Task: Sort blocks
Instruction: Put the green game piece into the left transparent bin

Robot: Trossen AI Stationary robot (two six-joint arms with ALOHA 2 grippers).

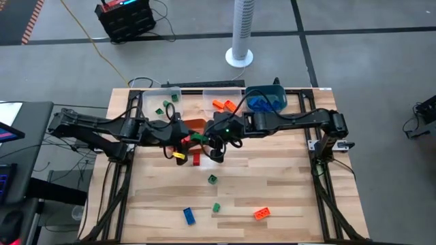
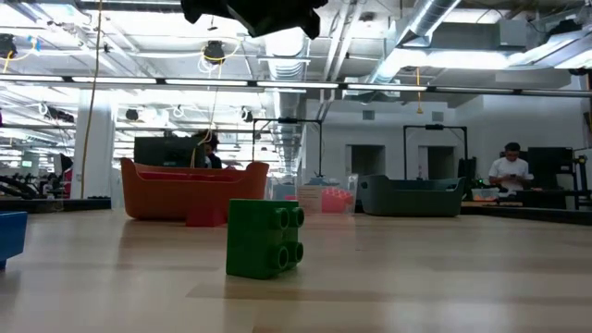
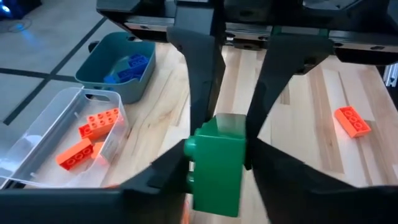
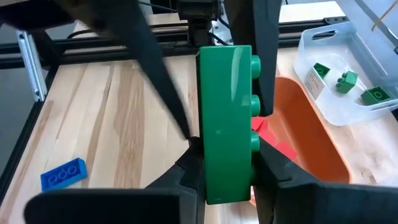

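The wooden counter [image 1: 272, 184] fills the middle of the room, with both dark arms reaching in over its centre from either side. Along the far edge sit the bins: a clear one [image 1: 158, 102] holding green blocks, a second clear one [image 1: 219, 100] with orange blocks inside, a teal one [image 1: 269, 100] with blue blocks, and an orange bin [image 4: 305, 134] just in front of them with red blocks in it. The left end effector [image 3: 217, 149] and the right end effector [image 4: 227, 155] meet nose to nose near the orange bin, and between them is one long green block [image 4: 227, 118]; the right one's fingers are clamped on its sides, while the left one's fingers [image 3: 199, 81] stand on either side of the same block, pressed close to it, though I cannot tell whether they truly grip it. A red block [image 1: 196, 159] lies on the counter just below the meeting end effectors. Nearer the front, loose blocks are scattered well apart: a green one [image 1: 212, 179], another green one [image 1: 216, 207], a blue one [image 1: 189, 216] and an orange one [image 1: 261, 213]. From counter height, a green block [image 2: 265, 238] stands upright close to the camera
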